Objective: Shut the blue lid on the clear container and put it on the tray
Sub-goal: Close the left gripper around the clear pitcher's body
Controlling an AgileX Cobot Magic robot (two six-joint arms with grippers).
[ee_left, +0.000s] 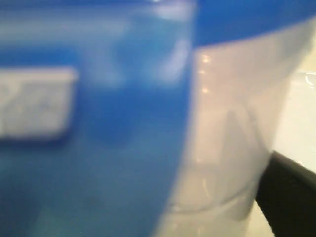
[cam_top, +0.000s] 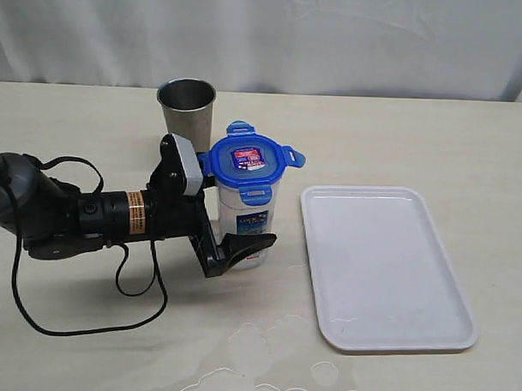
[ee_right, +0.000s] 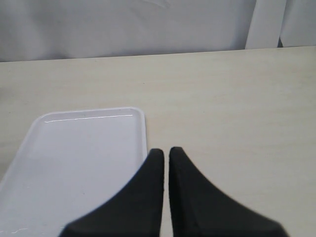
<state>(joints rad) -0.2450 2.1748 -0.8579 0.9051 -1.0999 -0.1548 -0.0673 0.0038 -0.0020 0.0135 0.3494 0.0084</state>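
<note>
Soft, bright, even light; faint shadows. The left wrist view is heavily blurred against the clear container. Pale sheen on the worktop beside the tray.

Beige tabletop, white cloth backdrop — creased

We find the exterior camera set in front of the table, raised, looking down and across it toward the white curtain. It stands back far enough to take in the whole working area.

The left wrist camera sits hard against the clear container, so near that the picture is blurred and the blue lid with its side clip fills most of it.

The right wrist camera looks out low over the tips of the right hand, across the table toward the curtain.

Exterior and left wrist views share the container. Exterior and right wrist views share the tray, table and curtain.
</note>
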